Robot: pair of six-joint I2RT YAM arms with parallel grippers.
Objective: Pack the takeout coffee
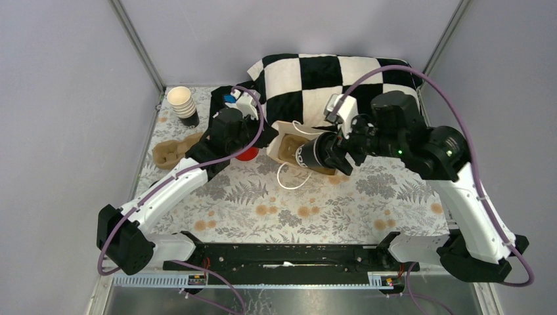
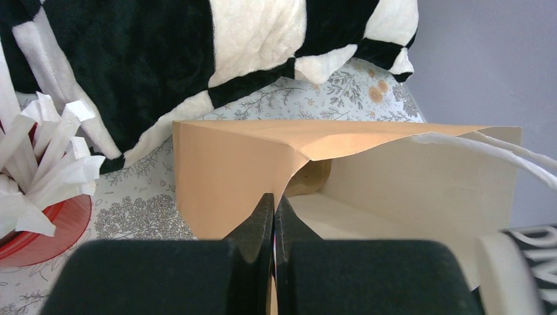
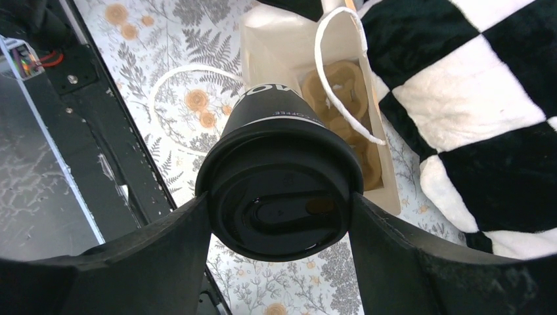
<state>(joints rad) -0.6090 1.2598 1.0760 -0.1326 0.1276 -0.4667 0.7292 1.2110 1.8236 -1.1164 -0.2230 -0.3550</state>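
Note:
The takeout coffee (image 1: 314, 152) is a dark paper cup with white lettering and a black lid (image 3: 282, 197). My right gripper (image 1: 339, 156) is shut on it at the lid rim, one finger on each side (image 3: 281, 213). The cup is tilted, with its base at the open mouth of a beige paper bag (image 1: 287, 134). My left gripper (image 2: 274, 210) is shut on the bag's brown wall edge (image 2: 226, 177) and holds it open. A brown pulp carrier (image 3: 348, 98) lies inside the bag. The cup's base edge shows at the lower right of the left wrist view (image 2: 535, 262).
A red cup of white sticks (image 1: 247, 155) stands just left of the bag, close to my left wrist (image 2: 39, 216). Beige stacked cups (image 1: 182, 104) and a pulp carrier (image 1: 174, 149) sit at far left. A checkered cushion (image 1: 328, 79) lies behind the bag. A white handle loop (image 1: 289, 178) lies in front.

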